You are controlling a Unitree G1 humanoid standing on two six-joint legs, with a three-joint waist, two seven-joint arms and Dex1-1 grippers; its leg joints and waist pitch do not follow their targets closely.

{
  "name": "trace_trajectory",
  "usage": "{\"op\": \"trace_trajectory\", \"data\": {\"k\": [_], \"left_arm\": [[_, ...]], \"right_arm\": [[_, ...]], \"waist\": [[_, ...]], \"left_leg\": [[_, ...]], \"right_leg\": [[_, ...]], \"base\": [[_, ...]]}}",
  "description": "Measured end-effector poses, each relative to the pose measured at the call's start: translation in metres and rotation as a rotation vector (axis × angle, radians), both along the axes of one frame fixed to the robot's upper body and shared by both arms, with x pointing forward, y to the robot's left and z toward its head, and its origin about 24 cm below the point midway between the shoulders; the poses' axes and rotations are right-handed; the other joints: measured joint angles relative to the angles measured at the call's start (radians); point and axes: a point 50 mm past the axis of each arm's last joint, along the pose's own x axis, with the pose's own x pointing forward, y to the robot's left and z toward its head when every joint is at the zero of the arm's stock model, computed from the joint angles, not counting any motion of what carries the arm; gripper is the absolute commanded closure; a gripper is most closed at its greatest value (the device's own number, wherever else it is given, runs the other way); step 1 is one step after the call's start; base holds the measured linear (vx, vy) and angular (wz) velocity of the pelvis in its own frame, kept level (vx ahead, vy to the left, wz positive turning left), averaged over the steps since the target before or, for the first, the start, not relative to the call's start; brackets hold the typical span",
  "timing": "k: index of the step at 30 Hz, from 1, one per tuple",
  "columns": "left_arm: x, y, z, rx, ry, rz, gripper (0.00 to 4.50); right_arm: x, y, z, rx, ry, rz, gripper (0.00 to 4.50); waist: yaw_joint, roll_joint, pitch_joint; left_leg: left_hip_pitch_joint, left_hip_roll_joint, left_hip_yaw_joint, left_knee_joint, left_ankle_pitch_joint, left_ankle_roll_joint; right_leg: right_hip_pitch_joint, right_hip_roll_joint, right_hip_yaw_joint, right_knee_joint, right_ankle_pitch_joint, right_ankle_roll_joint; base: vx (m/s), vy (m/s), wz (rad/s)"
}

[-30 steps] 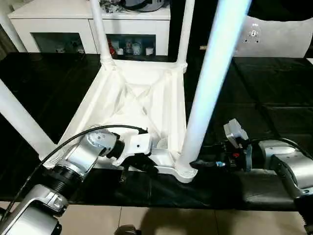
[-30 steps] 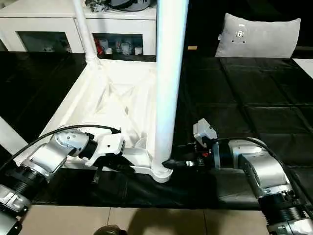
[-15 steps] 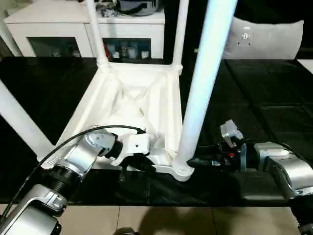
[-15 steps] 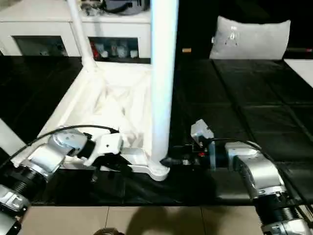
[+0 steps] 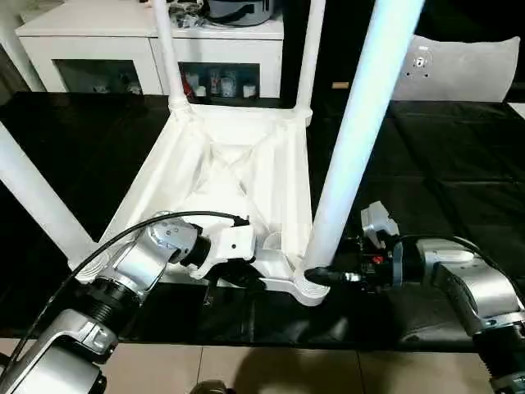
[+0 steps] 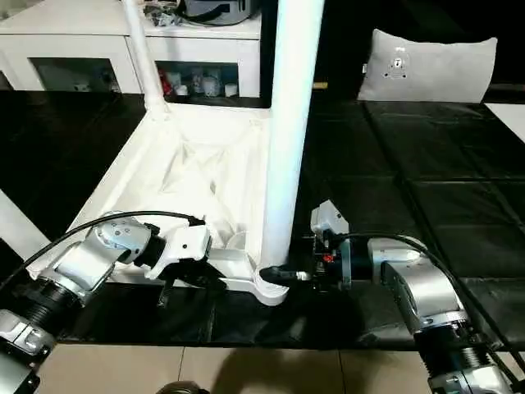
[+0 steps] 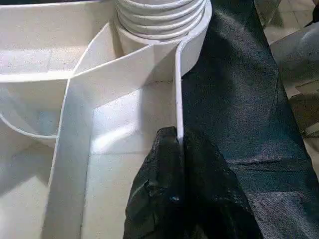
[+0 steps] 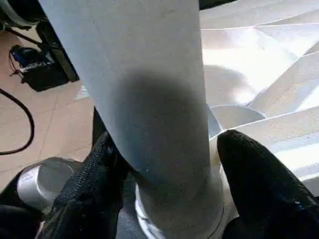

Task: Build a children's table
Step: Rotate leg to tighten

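The children's table top [image 5: 238, 164] lies upside down on the black work table, ribbed underside up. White legs stand in its corner sockets: two at the far corners [image 5: 168, 57], one at the near left [image 5: 37, 201] and one at the near right [image 5: 353, 148]. My left gripper [image 7: 179, 144] is shut on the thin near rim of the top, close to the near right socket [image 7: 164, 20]. My right gripper [image 8: 169, 149] is open at the foot of the near right leg [image 8: 144, 74], one black finger [image 8: 239, 164] standing off each side of it.
A white cabinet [image 5: 90, 41] with glass doors stands behind the work table, and a grey cushion [image 5: 463, 66] lies at the back right. The work table's front edge [image 5: 271, 341] runs just below my forearms, with tiled floor beyond it. A black cable [image 5: 107, 246] loops over my left arm.
My right gripper's fingers have spread wider around the foot of the near right leg. The left gripper keeps its hold on the rim. The camera has shifted slightly.
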Motion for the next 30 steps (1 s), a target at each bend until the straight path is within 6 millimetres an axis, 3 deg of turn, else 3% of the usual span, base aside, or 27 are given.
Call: {"op": "trace_trajectory", "data": {"k": [8,13,16,19,22,26,30], "left_arm": [[0.0,0.0,0.0,0.002,0.0,-0.003,4.5],[0.0,-0.001,-0.001,-0.001,0.016,0.015,4.5],[0.002,-0.003,-0.001,-0.011,0.038,0.064,4.5],[0.007,-0.003,-0.002,-0.009,0.033,0.168,4.5],[0.014,-0.009,-0.004,-0.012,0.018,0.296,4.5],[0.024,-0.027,-0.005,-0.043,0.009,0.474,4.5],[0.035,-0.055,-0.006,-0.066,-0.036,0.649,4.5]], "right_arm": [[-0.001,-0.002,0.001,0.012,0.026,0.009,2.49],[-0.002,-0.003,0.0,0.016,0.028,0.0,2.51],[0.0,0.002,-0.002,0.032,0.026,-0.057,2.51],[0.009,0.009,-0.005,0.043,0.001,-0.181,2.51],[0.025,0.016,-0.009,0.049,-0.034,-0.365,2.52],[0.047,0.025,-0.011,0.033,-0.048,-0.622,2.55],[0.067,0.033,-0.009,0.021,-0.049,-0.888,2.55]], "waist": [[0.002,0.0,0.0],[0.004,0.0,0.0],[-0.004,0.0,0.0],[-0.022,0.0,0.0],[-0.066,0.001,0.0],[-0.119,0.006,0.003],[-0.143,0.007,0.004]], "left_leg": [[0.0,0.0,0.0,0.0,0.0,0.0],[0.0,0.0,0.0,-0.001,0.0,0.0],[0.001,0.0,0.0,-0.001,0.0,0.0],[0.003,0.0,0.0,0.0,0.001,-0.001],[0.002,0.001,-0.002,0.002,0.001,-0.001],[0.001,0.012,-0.006,0.002,0.001,-0.001],[0.0,0.012,-0.006,0.003,0.0,-0.001]], "right_leg": [[0.0,0.0,0.0,0.0,0.0,0.0],[0.0,0.0,0.0,0.0,0.0,0.0],[0.0,0.0,0.0,0.0,0.0,0.0],[0.001,0.0,0.0,0.0,0.0,0.0],[0.001,-0.001,-0.006,-0.005,0.0,0.0],[0.013,-0.001,-0.034,-0.033,0.0,0.0],[0.014,-0.002,-0.037,-0.035,0.0,0.0]], "base": [[0.0,0.0,0.0],[0.0,0.0,0.0],[0.0,0.0,0.0],[0.0,0.0,0.0],[0.0,0.0,0.0],[0.0,0.0,0.0],[0.0,0.0,0.0]]}}
